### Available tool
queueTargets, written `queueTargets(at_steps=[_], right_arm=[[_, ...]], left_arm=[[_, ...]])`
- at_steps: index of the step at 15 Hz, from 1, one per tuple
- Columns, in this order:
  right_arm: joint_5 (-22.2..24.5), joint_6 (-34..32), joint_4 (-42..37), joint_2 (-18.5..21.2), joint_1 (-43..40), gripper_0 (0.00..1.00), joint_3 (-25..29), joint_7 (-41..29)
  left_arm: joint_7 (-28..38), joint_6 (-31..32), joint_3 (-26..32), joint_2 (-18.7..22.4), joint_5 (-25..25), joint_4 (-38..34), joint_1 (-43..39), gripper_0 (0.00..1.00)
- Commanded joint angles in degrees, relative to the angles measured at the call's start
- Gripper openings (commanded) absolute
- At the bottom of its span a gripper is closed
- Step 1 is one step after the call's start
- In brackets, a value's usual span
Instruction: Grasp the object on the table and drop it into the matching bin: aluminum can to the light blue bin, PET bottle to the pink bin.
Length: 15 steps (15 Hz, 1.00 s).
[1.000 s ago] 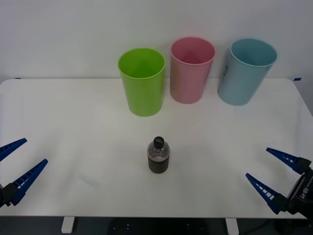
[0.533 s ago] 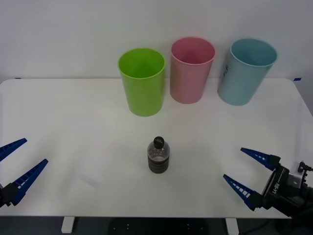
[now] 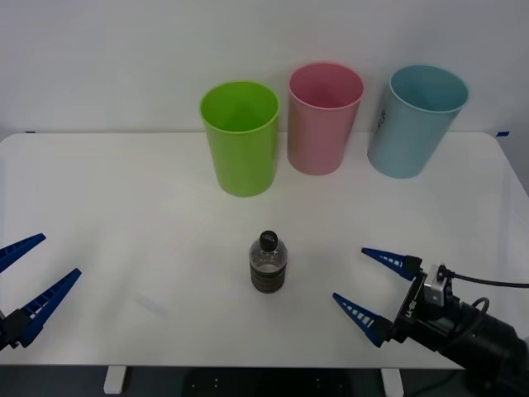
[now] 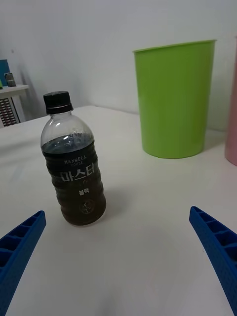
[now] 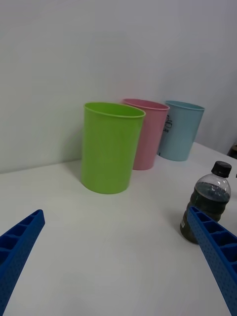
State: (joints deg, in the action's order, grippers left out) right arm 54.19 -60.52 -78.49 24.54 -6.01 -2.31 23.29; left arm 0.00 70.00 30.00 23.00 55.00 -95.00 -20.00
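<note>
Overhead, white table (image 3: 124, 190), pale wall (image 3: 99, 58)

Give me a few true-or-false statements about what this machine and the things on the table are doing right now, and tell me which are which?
1. The PET bottle stands upright on the table. True.
2. The right pincer is shut on the bottle. False: it is open and apart from the bottle, at its side.
3. The pink bin stands between the lime green bin and the light blue bin. True.
4. The bottle's cap is off. False: a black cap is on it.
5. The left pincer is beside the bins. False: it is open at the table's near left edge.
</note>
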Motion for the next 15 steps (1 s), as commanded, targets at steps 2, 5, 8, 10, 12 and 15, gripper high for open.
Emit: queueTargets(at_steps=[2,5,8,10,12,15], right_arm=[[-0.3,2.7,0.0,-0.2,1.5,1.0,-3.8,2.2],[-0.3,5.1,0.0,-0.9,2.8,1.0,-6.7,3.0],[-0.3,8.6,0.0,-1.6,4.2,1.0,-9.7,3.6],[-0.3,10.9,0.0,-2.2,4.9,1.0,-11.5,4.0],[-0.2,12.4,0.0,-2.6,5.3,1.0,-12.6,4.3],[-0.2,15.2,0.0,-2.9,6.4,1.0,-15.2,4.6]], left_arm=[[0.0,0.0,0.0,0.0,0.0,0.0,0.0,1.0],[0.0,0.0,0.0,0.0,0.0,0.0,0.0,1.0],[0.0,0.0,0.0,0.0,0.0,0.0,0.0,1.0],[0.0,0.0,0.0,0.0,0.0,0.0,0.0,1.0],[0.0,0.0,0.0,0.0,0.0,0.0,0.0,1.0],[0.0,0.0,0.0,0.0,0.0,0.0,0.0,1.0]])
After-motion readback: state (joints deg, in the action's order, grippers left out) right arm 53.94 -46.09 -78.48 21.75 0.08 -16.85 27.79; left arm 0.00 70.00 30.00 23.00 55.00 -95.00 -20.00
